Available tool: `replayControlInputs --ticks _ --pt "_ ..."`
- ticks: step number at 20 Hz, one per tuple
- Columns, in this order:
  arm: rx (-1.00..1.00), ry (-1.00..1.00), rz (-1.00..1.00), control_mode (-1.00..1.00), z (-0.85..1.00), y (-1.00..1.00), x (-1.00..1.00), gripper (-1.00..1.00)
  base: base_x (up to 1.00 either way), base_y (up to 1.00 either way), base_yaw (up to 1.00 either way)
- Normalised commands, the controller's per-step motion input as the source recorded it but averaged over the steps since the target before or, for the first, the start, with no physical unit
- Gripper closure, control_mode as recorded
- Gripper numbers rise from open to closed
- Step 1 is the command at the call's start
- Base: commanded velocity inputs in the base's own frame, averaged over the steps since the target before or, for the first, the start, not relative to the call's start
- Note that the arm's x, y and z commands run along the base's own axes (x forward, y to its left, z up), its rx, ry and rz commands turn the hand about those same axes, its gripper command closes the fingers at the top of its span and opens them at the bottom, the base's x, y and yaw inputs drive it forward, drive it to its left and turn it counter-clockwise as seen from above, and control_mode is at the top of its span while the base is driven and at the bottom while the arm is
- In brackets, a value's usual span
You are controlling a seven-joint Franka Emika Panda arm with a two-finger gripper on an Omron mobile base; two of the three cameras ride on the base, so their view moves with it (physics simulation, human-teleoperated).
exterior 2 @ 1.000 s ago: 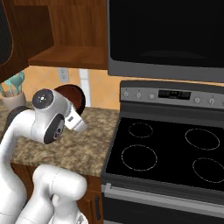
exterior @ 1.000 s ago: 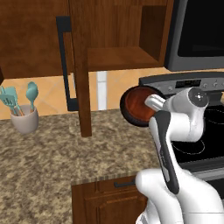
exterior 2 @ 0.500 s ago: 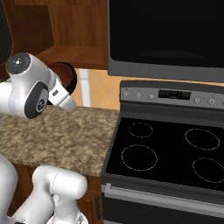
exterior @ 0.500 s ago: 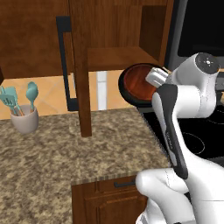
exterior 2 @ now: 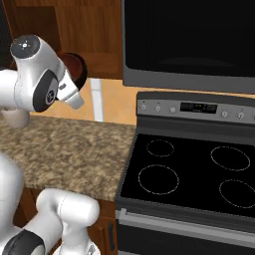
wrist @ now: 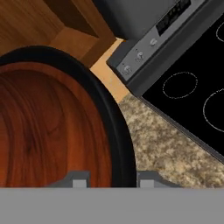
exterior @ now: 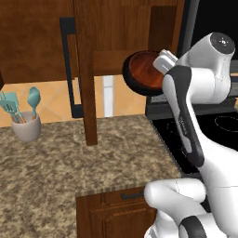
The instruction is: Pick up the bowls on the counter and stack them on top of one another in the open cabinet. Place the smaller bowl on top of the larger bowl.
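A wide round bowl (exterior: 141, 73), glossy black outside and reddish-brown inside, hangs tilted in the air at the right end of the open cabinet's shelf (exterior: 109, 62). My gripper (exterior: 157, 69) is shut on its black rim. In the hand view the rim (wrist: 118, 144) runs between my two fingertips, with the gripper (wrist: 113, 181) closed on it. From the right base view the bowl (exterior 2: 75, 66) peeks out behind my wrist, above the granite counter (exterior 2: 74, 149). The small reddish-brown bowl is out of view.
The cabinet door (exterior: 86, 69) with a long black handle (exterior: 69, 65) stands open left of the bowl. A white utensil cup (exterior: 26, 126) sits at the counter's (exterior: 69, 158) back left. The black stovetop (exterior 2: 189, 174) and a microwave (exterior 2: 189, 40) lie to the right.
My arm has risen and carried the bowl from just above the counter up to the height of the cabinet shelf, tilting it more upright.
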Motion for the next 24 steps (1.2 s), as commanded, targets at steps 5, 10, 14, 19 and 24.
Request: replayControlInputs --ticks 5,10,14,19,24 --pt "0.0 -0.01 -0.12 -1.0 0.64 0.51 0.76 1.0 0.0 0.0 0.0" --pt "-0.03 0.08 -0.11 -1.0 0.01 0.45 0.95 1.0 0.0 0.0 0.0" --pt "0.01 0.03 -0.13 -1.0 0.0 0.07 0.96 1.0 0.0 0.0 0.0" --pt "0.04 0.0 -0.12 -1.0 -0.03 0.0 0.9 1.0 0.0 0.0 0.0" --pt "0.0 0.0 -0.04 -1.0 -0.17 0.0 0.56 -1.0 0.0 0.0 0.0"
